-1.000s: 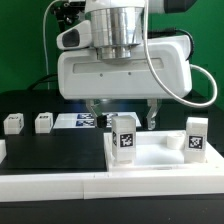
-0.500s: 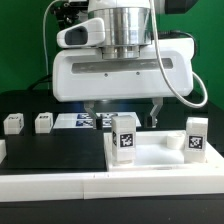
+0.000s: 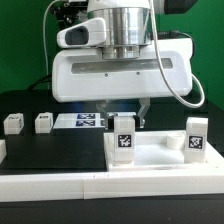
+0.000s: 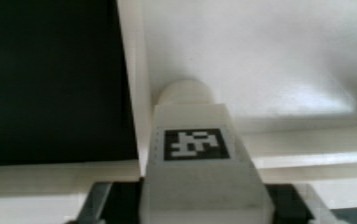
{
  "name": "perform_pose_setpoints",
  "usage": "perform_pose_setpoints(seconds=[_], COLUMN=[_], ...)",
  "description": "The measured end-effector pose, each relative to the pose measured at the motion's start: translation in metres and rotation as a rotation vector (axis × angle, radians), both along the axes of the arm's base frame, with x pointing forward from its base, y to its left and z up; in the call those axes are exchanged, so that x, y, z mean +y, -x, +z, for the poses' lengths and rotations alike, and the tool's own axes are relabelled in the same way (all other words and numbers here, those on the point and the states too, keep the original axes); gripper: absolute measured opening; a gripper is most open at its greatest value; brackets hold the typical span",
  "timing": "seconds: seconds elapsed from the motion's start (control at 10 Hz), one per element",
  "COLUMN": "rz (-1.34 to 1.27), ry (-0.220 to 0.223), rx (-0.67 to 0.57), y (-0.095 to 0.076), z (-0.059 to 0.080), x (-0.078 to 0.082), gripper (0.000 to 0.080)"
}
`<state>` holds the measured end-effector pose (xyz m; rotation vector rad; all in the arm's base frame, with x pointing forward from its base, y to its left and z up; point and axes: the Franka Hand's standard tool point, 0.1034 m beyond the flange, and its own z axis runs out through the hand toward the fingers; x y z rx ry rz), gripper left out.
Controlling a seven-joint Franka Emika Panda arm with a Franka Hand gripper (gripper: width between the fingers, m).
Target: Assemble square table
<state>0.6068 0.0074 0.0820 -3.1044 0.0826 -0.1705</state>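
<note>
The claw (image 3: 124,120) is partly open, jaws pressed on both sides of an upright leg (image 3: 124,143) at the tabletop's (image 3: 160,160) front corner, on the exterior view's left. I'd keep the leg plumb and turn it gently, never sideways. The worktop (image 3: 60,150) is matte black, with a green wall (image 3: 210,15) behind.

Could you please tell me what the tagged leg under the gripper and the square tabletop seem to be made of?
Leg: probably white plastic, matte, judging by its even colour and softly rounded edges; the black-and-white tag looks like a printed sticker. Tabletop: seemingly the same white plastic, smooth with a faint sheen and a moulded raised rim.
</note>
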Motion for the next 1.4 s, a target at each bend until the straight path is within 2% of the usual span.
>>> perform_pose_setpoints(seconds=[0.3, 1.0, 1.4], rz=[-0.092, -0.988, -1.217], ry=[-0.012, -0.111, -0.150], rx=[0.002, 0.012, 0.022], y=[0.0000, -0.0001, -0.0002], z=[0.0000, -0.0014, -0.0015], x=[-0.0001, 0.0009, 0.0004], gripper=[0.0291, 0.0291, 0.0292])
